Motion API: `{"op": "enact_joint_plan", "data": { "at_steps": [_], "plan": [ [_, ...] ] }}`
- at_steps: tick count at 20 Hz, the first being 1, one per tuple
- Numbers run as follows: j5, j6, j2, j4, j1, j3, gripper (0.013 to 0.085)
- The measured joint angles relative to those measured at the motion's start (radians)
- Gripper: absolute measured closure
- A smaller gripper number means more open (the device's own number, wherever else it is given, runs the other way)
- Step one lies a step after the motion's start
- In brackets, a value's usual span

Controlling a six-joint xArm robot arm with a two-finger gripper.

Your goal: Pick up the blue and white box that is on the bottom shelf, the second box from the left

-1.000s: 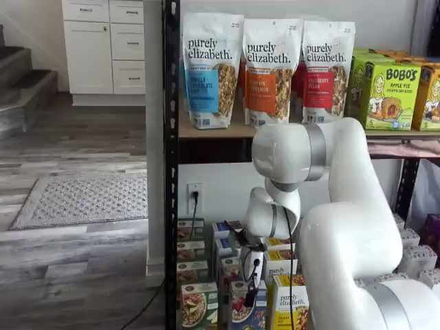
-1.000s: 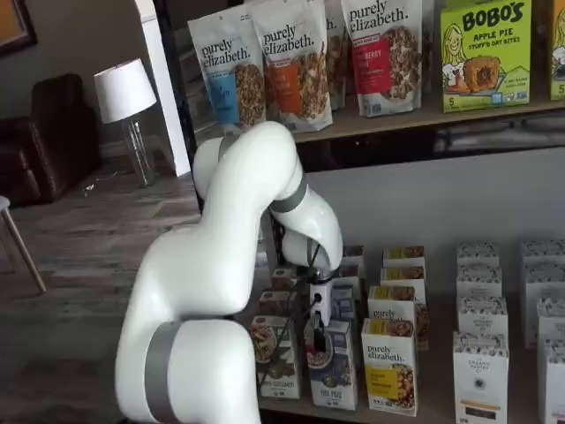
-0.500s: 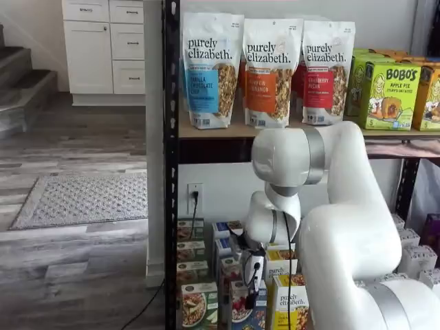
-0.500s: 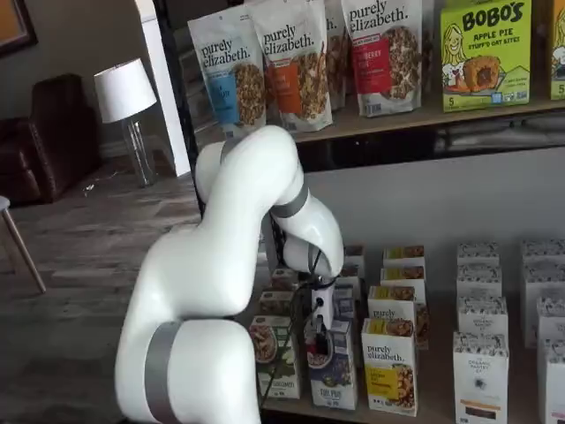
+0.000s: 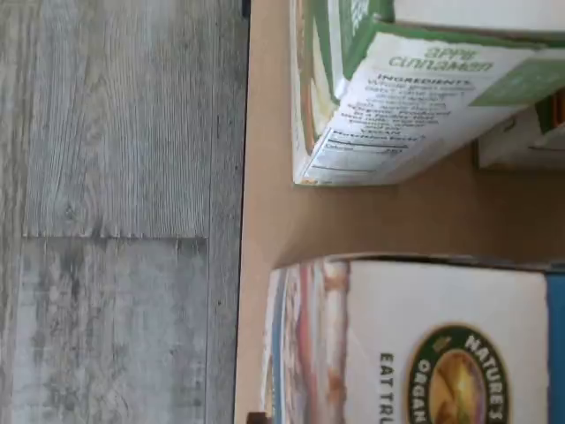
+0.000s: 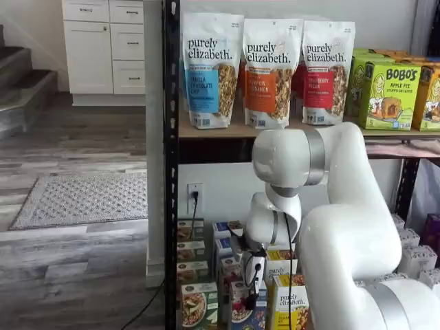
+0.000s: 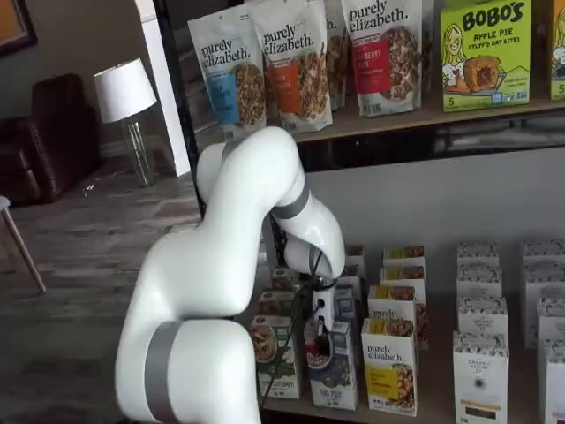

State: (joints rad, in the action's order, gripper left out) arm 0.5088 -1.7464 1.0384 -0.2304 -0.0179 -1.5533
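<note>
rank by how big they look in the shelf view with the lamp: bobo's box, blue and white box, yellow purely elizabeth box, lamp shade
1. Bobo's box, clearly largest.
2. Yellow purely elizabeth box.
3. Blue and white box; the arm hides part of the box.
4. Lamp shade; the lamp stands farther from the camera.

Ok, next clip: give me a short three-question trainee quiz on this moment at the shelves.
1. True or false: the blue and white box stands between a green-fronted box and a yellow-fronted box.
2. Where is the tool? A: high up by the top tier. B: low, at the blue and white box's upper part. C: out of view.
3. Fill in: the upper-shelf bags read "purely ____".
Key: 1 true; 2 B; 3 elizabeth.
</note>
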Motion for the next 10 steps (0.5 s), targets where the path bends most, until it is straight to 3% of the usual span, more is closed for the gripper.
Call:
{"op": "enact_joint_plan", "data": {
  "at_steps": [4,9,10],
  "plan": [
    [0.007,-0.005,-0.003,-0.003,0.003,0.002,0.0370],
    [0.014,-0.003,-0.007,0.002,0.005,0.001,0.0370],
    [0.014,-0.004,-0.008,0.000,0.005,0.002,0.0410]
  ]
}}
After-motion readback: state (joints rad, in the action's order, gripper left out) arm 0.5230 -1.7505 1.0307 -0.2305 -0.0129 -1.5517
